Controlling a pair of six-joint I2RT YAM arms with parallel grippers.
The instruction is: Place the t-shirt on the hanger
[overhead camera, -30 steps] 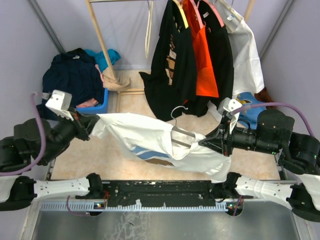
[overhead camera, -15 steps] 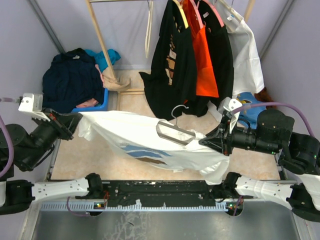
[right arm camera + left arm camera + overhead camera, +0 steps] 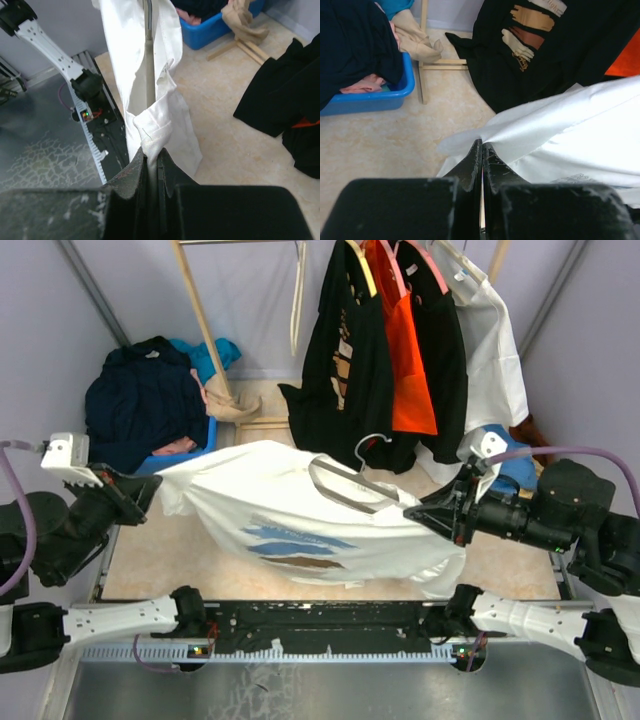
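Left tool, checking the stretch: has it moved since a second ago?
Yes: the left tool shifted leftward, from below the blue bin's right half to its left end.

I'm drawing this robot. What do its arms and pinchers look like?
The left arm and right arm are chunky black, with white lower links by the bases. A purple cable runs along each, and a small white box sits at each wrist. The left gripper and right gripper have slim black pointed fingers.

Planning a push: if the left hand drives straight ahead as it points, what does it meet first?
The left hand is shut on the t-shirt, so that cloth first; behind it probably the black hanging garment, depth unclear.
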